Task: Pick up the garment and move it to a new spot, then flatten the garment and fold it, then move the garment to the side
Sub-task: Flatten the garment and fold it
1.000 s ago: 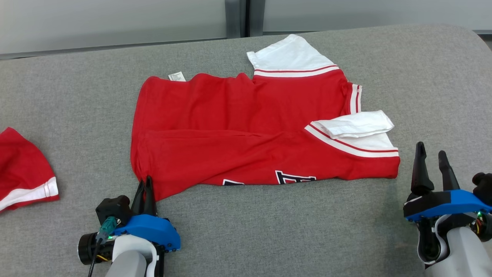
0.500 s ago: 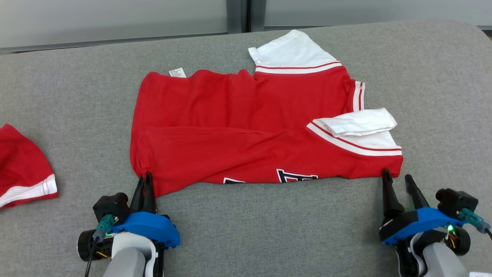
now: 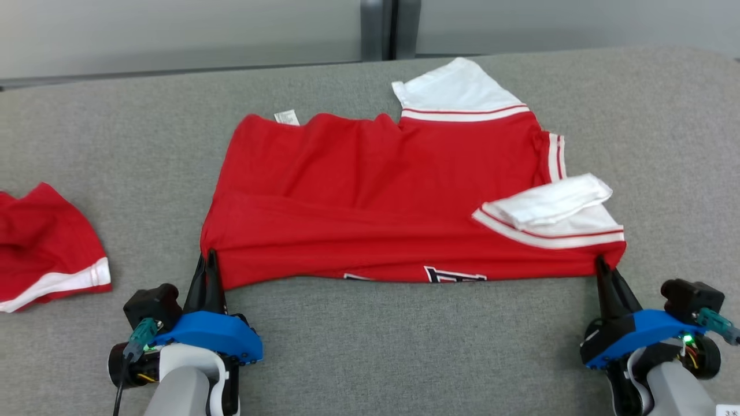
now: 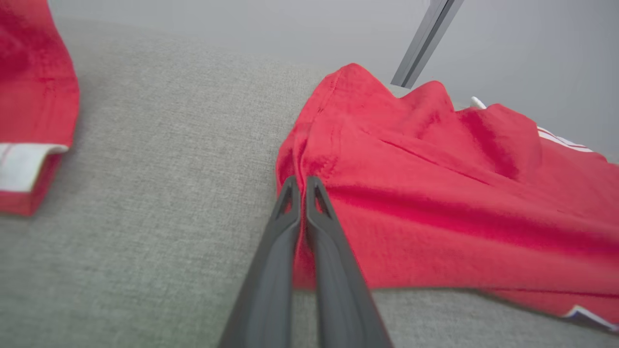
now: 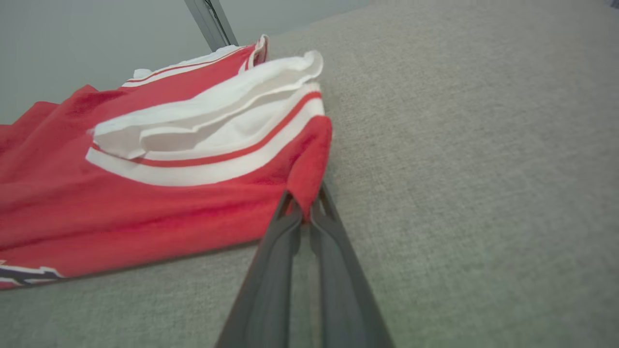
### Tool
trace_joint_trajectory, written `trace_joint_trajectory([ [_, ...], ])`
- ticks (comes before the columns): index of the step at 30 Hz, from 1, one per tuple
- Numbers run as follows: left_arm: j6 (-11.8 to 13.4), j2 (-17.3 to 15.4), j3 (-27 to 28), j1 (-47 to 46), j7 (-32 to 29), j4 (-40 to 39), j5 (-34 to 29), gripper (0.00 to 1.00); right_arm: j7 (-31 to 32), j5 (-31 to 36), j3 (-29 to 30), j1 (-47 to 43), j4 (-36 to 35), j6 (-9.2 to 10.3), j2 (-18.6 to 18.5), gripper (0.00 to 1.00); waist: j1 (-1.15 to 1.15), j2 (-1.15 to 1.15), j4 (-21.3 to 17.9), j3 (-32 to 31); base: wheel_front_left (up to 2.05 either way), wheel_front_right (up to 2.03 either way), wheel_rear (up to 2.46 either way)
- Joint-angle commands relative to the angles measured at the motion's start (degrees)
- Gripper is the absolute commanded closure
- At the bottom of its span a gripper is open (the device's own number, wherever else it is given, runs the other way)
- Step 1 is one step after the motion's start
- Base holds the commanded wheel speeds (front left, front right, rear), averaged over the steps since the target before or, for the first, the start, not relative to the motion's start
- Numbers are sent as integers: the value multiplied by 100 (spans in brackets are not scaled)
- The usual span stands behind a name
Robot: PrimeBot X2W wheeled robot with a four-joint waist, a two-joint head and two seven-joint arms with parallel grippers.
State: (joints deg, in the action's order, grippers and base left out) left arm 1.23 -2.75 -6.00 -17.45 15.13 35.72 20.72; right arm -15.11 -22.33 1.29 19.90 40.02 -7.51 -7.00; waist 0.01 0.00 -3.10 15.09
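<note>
**A:** Head view first. Where's the jersey?

**B:** The red jersey (image 3: 370,196) lies folded lengthwise on the grey bench (image 3: 404,346), with a white sleeve (image 3: 549,202) doubled over at its right end. The left gripper (image 3: 208,259) has its fingers pinched together on the near left corner. The right gripper (image 3: 602,267) has its fingers clamped on the near right corner.

**A:** Any writing?

**B:** A white care label (image 3: 287,117) pokes out at the far edge, its print too small to read. Dark-outlined lettering (image 3: 454,274) runs along the near fold, cut off and illegible. A second red garment (image 3: 46,242) sits well apart to the left.

**A:** Left wrist view?

**B:** Fingers together, tips gripping the bunched red corner.

**A:** Right wrist view?

**B:** Fingers closed on the red corner, just below the sleeve's striped band.
</note>
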Motion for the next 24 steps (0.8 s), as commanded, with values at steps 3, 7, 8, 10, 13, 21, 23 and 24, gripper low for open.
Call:
trace_joint_trajectory([
  [3,-36,-37,189,251,2,6,16,100,-16,20,-18,-327,-8,6,-233,100,-1,0,46,-363,0,0,0],
  [7,-92,-43,275,499,3,113,-34,100,-18,-77,-140,-580,44,7,-359,100,-1,0,101,-703,0,0,0],
  [8,-91,-44,273,582,5,134,-40,100,-19,-107,-162,-647,38,8,-384,100,-1,0,114,-773,0,0,0],
  [10,-92,-44,237,754,8,168,-23,100,-19,-166,-183,-798,2,8,-412,100,-1,0,136,-906,0,0,0],
  [13,-112,-43,90,1006,8,198,61,100,-19,-243,-208,-1011,-84,8,-382,100,-1,0,167,-1027,0,0,0],
  [21,18,-26,-340,1296,8,139,406,100,-19,-236,-341,-1162,-162,6,-322,44,-1,0,192,-987,0,0,0],
  [23,90,-25,-420,1223,7,114,367,67,-19,-192,-309,-1056,-173,5,-309,0,-1,0,202,-941,0,0,0],
  [24,103,-24,-464,1198,7,117,349,6,-19,-158,-282,-1007,-183,3,-282,0,-1,0,204,-918,0,0,0],
])
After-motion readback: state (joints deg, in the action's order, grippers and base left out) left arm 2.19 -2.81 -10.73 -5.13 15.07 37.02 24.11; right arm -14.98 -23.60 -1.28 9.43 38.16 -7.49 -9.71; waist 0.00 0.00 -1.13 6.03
